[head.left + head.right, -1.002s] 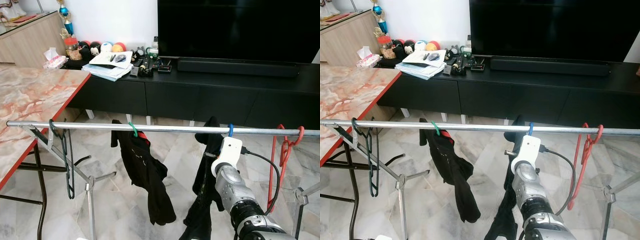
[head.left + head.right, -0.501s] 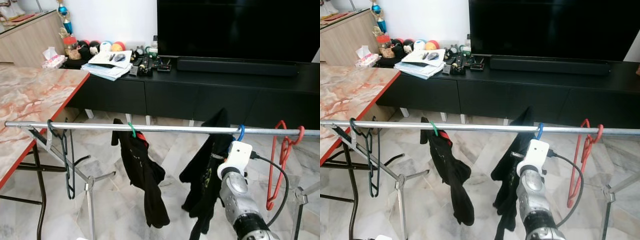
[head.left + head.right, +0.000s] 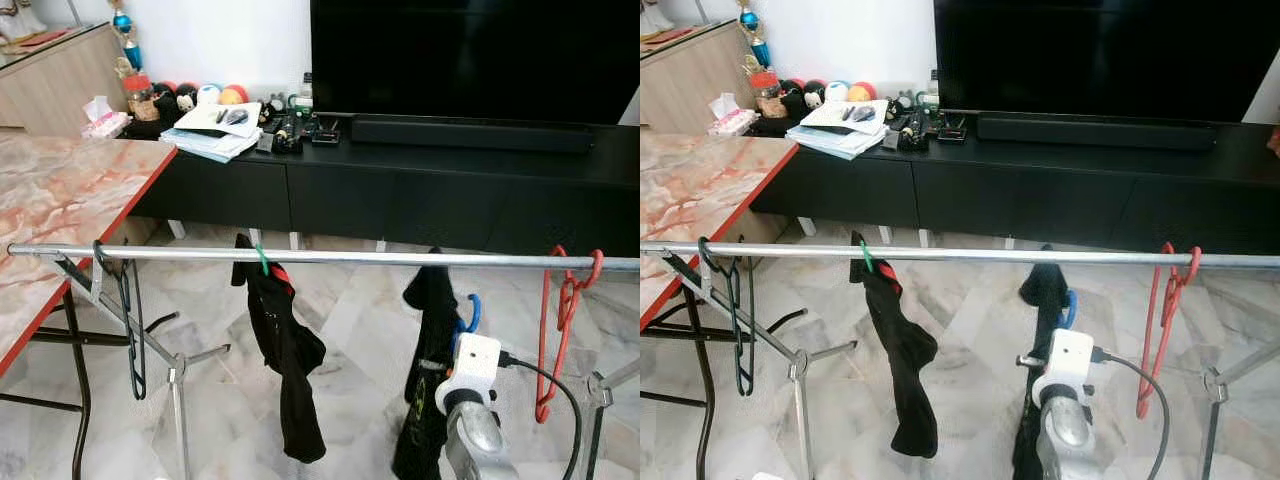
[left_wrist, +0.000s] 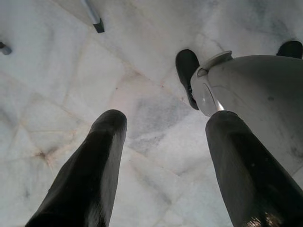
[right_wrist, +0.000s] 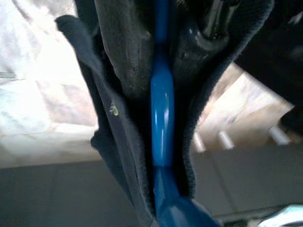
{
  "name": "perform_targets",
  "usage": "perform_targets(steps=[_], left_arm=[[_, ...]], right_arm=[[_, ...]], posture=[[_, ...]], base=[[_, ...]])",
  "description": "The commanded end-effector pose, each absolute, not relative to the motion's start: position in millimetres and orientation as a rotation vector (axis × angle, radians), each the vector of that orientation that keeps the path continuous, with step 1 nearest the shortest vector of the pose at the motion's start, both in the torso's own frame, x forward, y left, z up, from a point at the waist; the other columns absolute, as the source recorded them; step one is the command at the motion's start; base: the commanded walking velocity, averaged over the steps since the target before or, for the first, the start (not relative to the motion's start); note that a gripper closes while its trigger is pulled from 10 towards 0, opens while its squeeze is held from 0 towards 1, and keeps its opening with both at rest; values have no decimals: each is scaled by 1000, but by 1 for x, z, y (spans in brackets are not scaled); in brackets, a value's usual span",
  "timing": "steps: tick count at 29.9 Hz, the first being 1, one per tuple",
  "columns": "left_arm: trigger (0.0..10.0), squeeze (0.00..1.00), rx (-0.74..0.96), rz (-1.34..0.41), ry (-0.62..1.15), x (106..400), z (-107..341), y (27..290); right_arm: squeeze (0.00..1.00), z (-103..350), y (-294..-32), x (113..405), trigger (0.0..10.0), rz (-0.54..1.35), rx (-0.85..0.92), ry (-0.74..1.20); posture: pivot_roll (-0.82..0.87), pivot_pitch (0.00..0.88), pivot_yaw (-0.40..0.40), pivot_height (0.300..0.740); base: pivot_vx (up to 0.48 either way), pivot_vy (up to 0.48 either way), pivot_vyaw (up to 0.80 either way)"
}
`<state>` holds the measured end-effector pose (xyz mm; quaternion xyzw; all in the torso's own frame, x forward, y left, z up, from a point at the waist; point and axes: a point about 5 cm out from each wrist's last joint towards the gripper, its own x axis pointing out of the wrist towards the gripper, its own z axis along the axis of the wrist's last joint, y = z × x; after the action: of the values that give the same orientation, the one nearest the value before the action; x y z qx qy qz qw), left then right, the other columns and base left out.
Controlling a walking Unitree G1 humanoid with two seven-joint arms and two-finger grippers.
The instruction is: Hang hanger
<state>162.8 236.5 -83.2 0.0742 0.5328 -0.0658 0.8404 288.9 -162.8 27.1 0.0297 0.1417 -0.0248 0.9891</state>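
A blue hanger [image 3: 469, 313] carries a black garment [image 3: 428, 390] and hangs just below the metal rail [image 3: 350, 258], its hook off the bar. My right arm [image 3: 468, 372] reaches up under it. In the right wrist view my right gripper [image 5: 163, 71] is shut on the blue hanger's neck [image 5: 162, 109], with black cloth folded around the fingers [image 5: 125, 52]. My left gripper [image 4: 165, 120] hangs open over the marble floor with nothing between its fingers.
On the rail hang a dark bare hanger [image 3: 130, 320] at the left, a green hanger with a black garment [image 3: 287, 370], and a red hanger [image 3: 562, 320] at the right. A marble table [image 3: 60, 200] stands left. A black TV cabinet [image 3: 400, 190] lies behind.
The blue hanger's hook was over the rail; now it sits below the bar. My right arm has come down with the hanger and garment. The camera has shifted slightly.
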Motion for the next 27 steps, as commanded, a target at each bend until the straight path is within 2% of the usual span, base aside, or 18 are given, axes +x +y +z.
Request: perform_targets(steps=[1, 2, 3, 27], left_arm=[[10000, 0, 175, -122, 1149, 156, -85, 241], [10000, 0, 174, -120, 1148, 156, -85, 241], [10000, 0, 173, -116, 1147, 155, -85, 241], [10000, 0, 177, -76, 1143, 151, -89, 237]], right_arm=[[0, 27, -158, 288, 6039, -18, 45, 291], [0, 26, -158, 288, 6039, -18, 46, 298], [0, 24, -159, 287, 10000, -22, 40, 314], [0, 17, -166, 286, 10000, -115, 122, 384]], posture=[[51, 25, 57, 740], [51, 25, 57, 740], [52, 23, 57, 740], [50, 0, 40, 740]], base=[[0, 0, 0], [0, 0, 0], [0, 0, 0], [-11, 0, 0]])
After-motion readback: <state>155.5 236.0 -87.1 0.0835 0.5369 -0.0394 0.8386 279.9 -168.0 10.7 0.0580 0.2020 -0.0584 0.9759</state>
